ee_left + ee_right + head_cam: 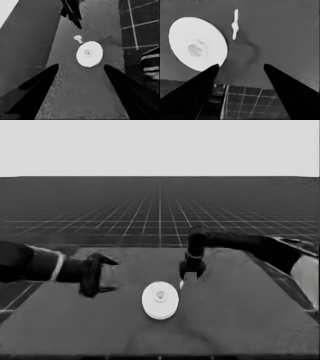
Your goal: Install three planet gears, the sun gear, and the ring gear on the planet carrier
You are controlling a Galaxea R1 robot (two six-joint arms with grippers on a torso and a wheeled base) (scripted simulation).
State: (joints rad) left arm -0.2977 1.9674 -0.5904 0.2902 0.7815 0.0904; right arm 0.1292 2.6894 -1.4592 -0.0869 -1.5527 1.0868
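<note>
Dark table (240, 320) fills lower half of room view, front edge nearest, far edge against gridded floor (160, 215). Thin white piece (78, 38) lies flat on table near middle, slightly toward far edge and right of centre; slim, with small knob along its length (234, 25). Dark machinery with pale bands (151, 65) sits past table's edge, small blue light (128, 53) beside it.

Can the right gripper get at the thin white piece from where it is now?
Probably yes. The right gripper hangs open just above the thin white piece, which lies beside the larger round part, apparently just clear of it, with nothing between.
</note>
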